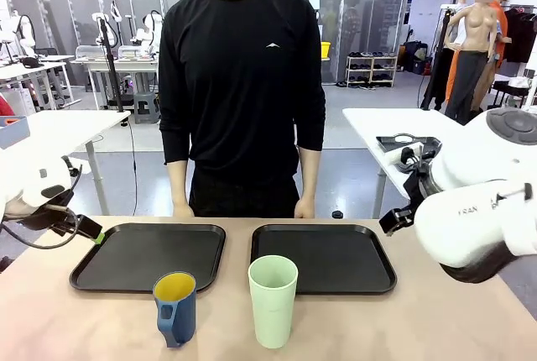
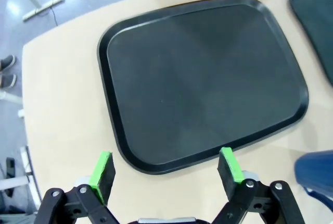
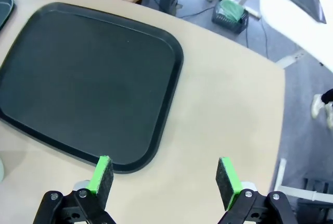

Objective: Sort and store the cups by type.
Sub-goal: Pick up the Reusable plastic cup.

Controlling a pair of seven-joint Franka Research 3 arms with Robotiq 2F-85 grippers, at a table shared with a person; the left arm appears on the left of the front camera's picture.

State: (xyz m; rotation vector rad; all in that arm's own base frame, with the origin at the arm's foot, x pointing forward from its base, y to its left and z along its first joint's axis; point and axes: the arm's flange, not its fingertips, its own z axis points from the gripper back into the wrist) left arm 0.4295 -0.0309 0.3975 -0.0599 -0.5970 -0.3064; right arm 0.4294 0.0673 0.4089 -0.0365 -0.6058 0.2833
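Cups, two of them, stand upright side by side near the front edge of a pale table (image 1: 75, 319), a gap between them. The tumbler (image 1: 273, 300) is tall, mint green and without a handle. To its left is the mug (image 1: 175, 308), shorter and dark blue with a yellow inside, its handle turned toward the camera. Neither cup is on a tray. Just behind them lie two black trays with raised rims, side by side with a narrow strip of table between: the left tray (image 1: 149, 256) behind the mug and the right tray (image 1: 323, 258) behind the tumbler. At the far edge of the table stands a person (image 1: 242, 84) in a black long-sleeved top, one hand (image 1: 182, 210) resting by the far rim of the left tray and the other hand (image 1: 304, 208) by the far rim of the right tray. The left gripper (image 2: 166, 164) hangs above a rounded corner of the left tray, its green pads spread wide with nothing between them (a sliver of the blue mug shows at the lower right edge of its wrist view). The right gripper (image 3: 165, 166) is likewise spread wide and empty, poised over bare table beside a corner of the right tray. The white right arm (image 1: 478, 218) bulks large at the picture's right side.
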